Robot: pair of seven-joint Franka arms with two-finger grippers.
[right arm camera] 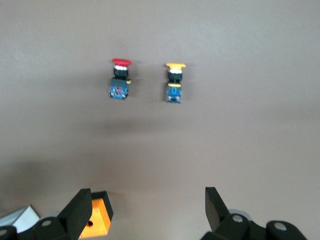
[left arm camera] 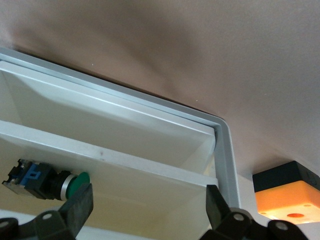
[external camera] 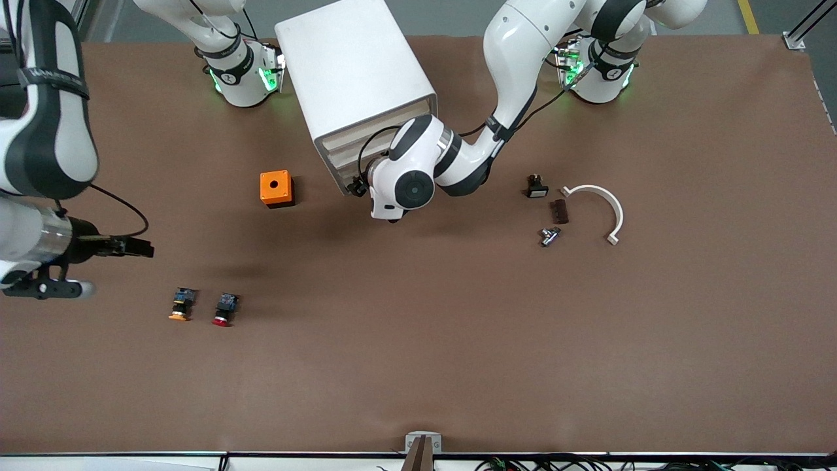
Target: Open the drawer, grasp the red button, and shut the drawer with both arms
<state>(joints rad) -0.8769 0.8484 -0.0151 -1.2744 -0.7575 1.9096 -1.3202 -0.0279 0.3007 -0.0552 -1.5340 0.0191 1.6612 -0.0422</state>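
The white drawer cabinet (external camera: 356,72) stands at the table's middle, near the robots' bases. My left gripper (left arm camera: 147,210) is open right at its front (left arm camera: 125,125), with nothing between the fingers. A cream compartment there holds a green-capped button (left arm camera: 47,181). The left hand (external camera: 399,186) hides that gripper in the front view. The red-capped button (external camera: 223,309) (right arm camera: 119,80) lies on the table toward the right arm's end. My right gripper (external camera: 138,248) (right arm camera: 145,210) hangs open and empty over bare table, apart from the two buttons.
An orange-capped button (external camera: 182,304) (right arm camera: 174,82) lies beside the red one. An orange box with a hole (external camera: 276,188) (left arm camera: 287,197) (right arm camera: 95,217) sits beside the cabinet. Toward the left arm's end lie a white curved piece (external camera: 611,206), a black switch (external camera: 536,187), a brown block (external camera: 560,210) and a metal part (external camera: 549,236).
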